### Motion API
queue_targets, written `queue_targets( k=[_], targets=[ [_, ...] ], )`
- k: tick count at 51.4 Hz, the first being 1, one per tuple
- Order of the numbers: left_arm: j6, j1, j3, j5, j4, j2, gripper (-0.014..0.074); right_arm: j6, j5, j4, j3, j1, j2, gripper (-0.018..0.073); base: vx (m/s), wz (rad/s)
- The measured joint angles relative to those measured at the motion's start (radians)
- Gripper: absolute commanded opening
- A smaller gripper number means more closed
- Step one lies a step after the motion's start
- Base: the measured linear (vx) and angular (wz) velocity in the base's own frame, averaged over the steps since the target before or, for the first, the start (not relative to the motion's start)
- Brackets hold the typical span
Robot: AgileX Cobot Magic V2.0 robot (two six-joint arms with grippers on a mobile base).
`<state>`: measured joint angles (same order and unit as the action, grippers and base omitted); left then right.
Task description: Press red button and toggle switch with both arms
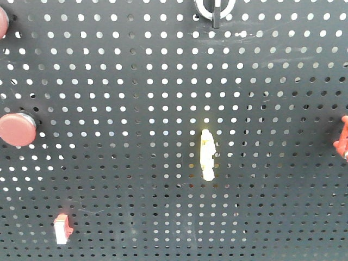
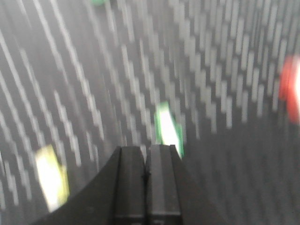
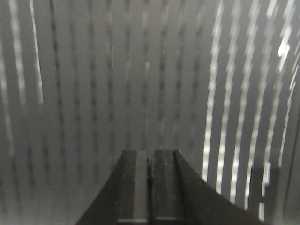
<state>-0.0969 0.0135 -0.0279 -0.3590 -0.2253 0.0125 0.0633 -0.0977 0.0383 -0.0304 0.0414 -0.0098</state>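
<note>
In front of the pegboard (image 1: 157,73), nothing touched yet.
Left gripper (image 2: 146,152) and right gripper (image 3: 150,157) are closed tight, likely as blunt tips for red button (image 1: 16,129) and toggle switch (image 1: 215,8).

Toggle switch (image 1: 215,8) half beyond the top edge; pegboard (image 2: 234,168) a streaky blur in both wrist views.

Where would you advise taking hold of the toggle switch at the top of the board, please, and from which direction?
Probably the short black lever of the toggle switch, hanging straight down from its silver ring. Come head-on at the pegboard and close on the lever from its left and right: it is narrow and upright, while the ring looks flat against the board.
</note>
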Motion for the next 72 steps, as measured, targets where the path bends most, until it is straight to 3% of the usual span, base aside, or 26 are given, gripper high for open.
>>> queue_targets(
  k=[11, 14, 18, 27, 34, 41, 51, 72],
  targets=[
    [0.018, 0.000, 0.000, -0.342, -0.003, 0.000, 0.0002, -0.026, 0.036, 0.000, 0.113, 0.000, 0.000, -0.0003, 0.00, 0.00],
    [0.053, 0.000, 0.009, -0.360, -0.004, 0.000, 0.0002, -0.026, 0.040, -0.005, 0.174, 0.000, 0.009, -0.0003, 0.00, 0.00],
    [0.114, 0.000, 0.069, -0.300, -0.006, 0.000, 0.0002, -0.024, 0.041, -0.028, 0.272, 0.000, 0.044, -0.0003, 0.00, 0.00],
    [0.213, 0.000, 0.357, -0.005, -0.003, -0.021, 0.0002, -0.024, 0.064, -0.096, 0.495, 0.000, 0.191, -0.0003, 0.00, 0.00],
    [0.232, 0.000, 0.588, 0.221, 0.004, -0.147, 0.0002, -0.024, 0.080, -0.113, 0.633, 0.000, 0.329, -0.0003, 0.00, 0.00],
    [0.235, 0.000, 0.714, 0.388, 0.006, -0.294, 0.0002, -0.024, 0.085, -0.114, 0.680, 0.000, 0.443, -0.0003, 0.00, 0.00],
    [0.235, 0.000, 0.734, 0.483, 0.010, -0.444, 0.0002, -0.024, 0.106, -0.114, 0.681, 0.000, 0.543, -0.0003, 0.00, 0.00],
    [0.236, 0.000, 0.734, 0.486, 0.043, -0.513, 0.0002, -0.024, 0.098, -0.114, 0.681, 0.000, 0.558, -0.0003, 0.00, 0.00]
  ],
)
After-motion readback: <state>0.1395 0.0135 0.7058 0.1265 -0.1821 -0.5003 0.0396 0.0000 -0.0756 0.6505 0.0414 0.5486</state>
